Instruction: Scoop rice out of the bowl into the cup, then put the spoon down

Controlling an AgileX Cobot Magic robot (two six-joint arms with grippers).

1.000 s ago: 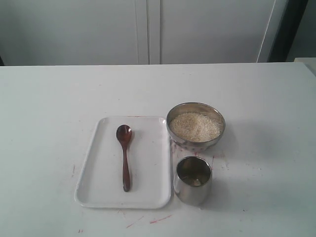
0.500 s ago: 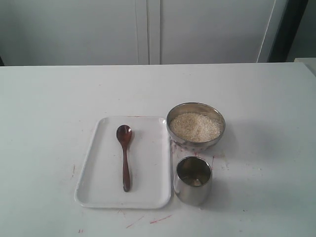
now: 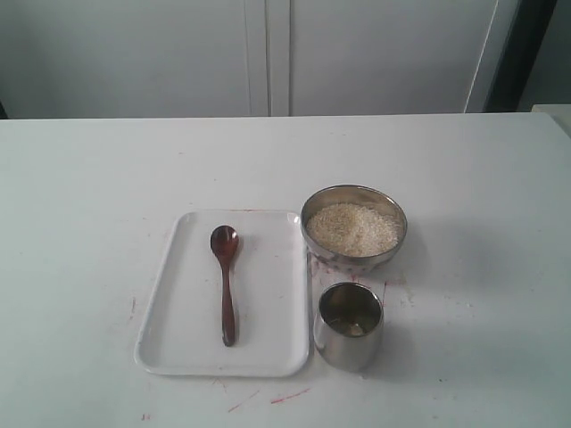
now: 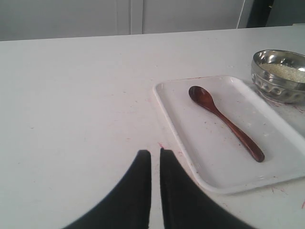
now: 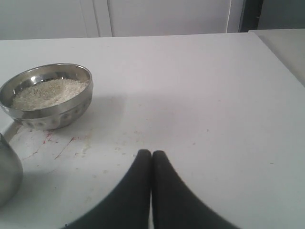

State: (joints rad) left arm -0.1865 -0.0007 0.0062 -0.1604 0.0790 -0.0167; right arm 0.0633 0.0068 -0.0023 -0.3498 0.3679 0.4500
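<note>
The spoon [image 3: 226, 285] lies on a white tray [image 3: 277, 348], head toward the far side, untouched. To its right the bowl [image 3: 352, 260] holds a heap of rice [image 3: 352, 229]. In front of the bowl stands the cup [image 3: 348, 343], with a pale patch at its bottom. In the left wrist view my left gripper [image 4: 155, 151] is shut with only a thin slit between the fingers, over bare table short of the tray [image 4: 286, 157] and spoon [image 4: 224, 121]. My right gripper [image 5: 151, 152] is shut and empty, to the right of the bowl [image 5: 52, 117] and cup [image 5: 7, 171]. Neither gripper shows in the exterior view.
The white table [image 3: 89, 178] carries faint red marks around the cup and near the tray's front edge. White cabinet doors [image 3: 268, 53] stand behind the table. The table's right edge [image 5: 281, 52] shows in the right wrist view.
</note>
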